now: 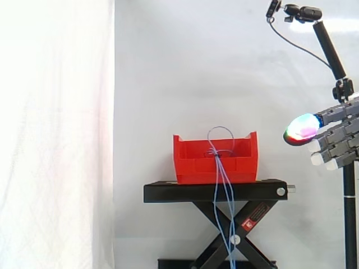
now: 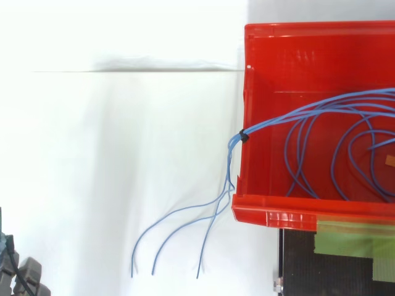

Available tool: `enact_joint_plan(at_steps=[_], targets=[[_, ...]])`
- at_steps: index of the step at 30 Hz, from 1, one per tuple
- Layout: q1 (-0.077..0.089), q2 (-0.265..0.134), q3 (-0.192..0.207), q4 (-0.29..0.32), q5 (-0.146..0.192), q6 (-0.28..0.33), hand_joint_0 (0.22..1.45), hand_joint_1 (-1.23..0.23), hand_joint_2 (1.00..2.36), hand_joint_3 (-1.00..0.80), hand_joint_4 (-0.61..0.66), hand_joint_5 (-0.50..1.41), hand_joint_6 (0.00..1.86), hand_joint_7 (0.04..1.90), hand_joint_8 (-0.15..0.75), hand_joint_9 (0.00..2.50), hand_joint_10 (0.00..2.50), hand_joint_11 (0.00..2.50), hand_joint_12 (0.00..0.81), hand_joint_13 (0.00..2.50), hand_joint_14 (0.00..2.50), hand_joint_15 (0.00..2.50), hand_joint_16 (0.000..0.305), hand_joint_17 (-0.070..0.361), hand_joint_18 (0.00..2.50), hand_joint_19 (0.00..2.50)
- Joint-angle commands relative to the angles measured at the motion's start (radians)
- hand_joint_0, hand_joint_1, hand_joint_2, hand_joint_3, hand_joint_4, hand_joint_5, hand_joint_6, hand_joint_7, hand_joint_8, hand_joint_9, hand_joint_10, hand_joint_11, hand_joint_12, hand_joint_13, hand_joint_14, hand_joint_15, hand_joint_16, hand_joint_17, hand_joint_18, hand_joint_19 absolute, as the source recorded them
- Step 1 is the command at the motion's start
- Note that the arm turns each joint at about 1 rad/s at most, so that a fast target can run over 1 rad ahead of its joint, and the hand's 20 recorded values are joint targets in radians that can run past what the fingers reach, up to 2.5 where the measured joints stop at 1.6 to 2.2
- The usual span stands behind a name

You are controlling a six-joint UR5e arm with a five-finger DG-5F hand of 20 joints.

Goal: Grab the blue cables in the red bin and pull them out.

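The red bin (image 1: pixel 215 159) stands on a black scissor stand (image 1: pixel 216 190). Blue cables (image 2: pixel 333 132) lie looped inside it. They are bunched by a black tie (image 2: pixel 243 137) at the bin's wall, and their loose ends (image 2: pixel 185 231) hang out over that wall. In the side view one loop (image 1: pixel 221 134) rises above the rim and the strands (image 1: pixel 224 213) drop down past the stand's front. My hand (image 1: pixel 336 137) is at the right edge, about level with the rim and well apart from the bin. It is open, with relaxed fingers pointing left and one pad (image 1: pixel 302 129) glowing. Grey parts of the hand (image 2: pixel 24 274) show at the lower left corner of the top view.
A white curtain hangs to the left of the work. A black camera arm (image 1: pixel 328 45) with a thin cable stands above my hand, and a dark pole (image 1: pixel 350 218) runs down below it. Green tape (image 2: pixel 352 237) lies on the stand beside the bin.
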Motion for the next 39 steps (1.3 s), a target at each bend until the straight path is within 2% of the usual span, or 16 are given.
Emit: enact_joint_plan(at_steps=[1,36,39], targets=[[0.0,0.0,0.0,0.0,0.0,0.0,0.68,-0.85,1.0,-1.0,0.11,0.22,0.01,0.18,0.237,0.22,0.0,0.04,0.375,0.11,0.0,0.14,0.064,0.144,0.0,0.18],[0.0,0.0,0.0,-0.002,0.002,0.005,0.69,-0.87,1.0,-1.0,0.17,0.39,0.01,0.2,0.281,0.49,0.0,0.15,0.386,0.27,0.01,0.15,0.063,0.141,0.12,0.21],[0.0,0.014,0.0,-0.003,0.002,0.005,0.69,-0.88,1.0,-1.0,0.17,0.4,0.01,0.2,0.28,0.49,0.01,0.15,0.384,0.27,0.0,0.15,0.063,0.141,0.13,0.2]])
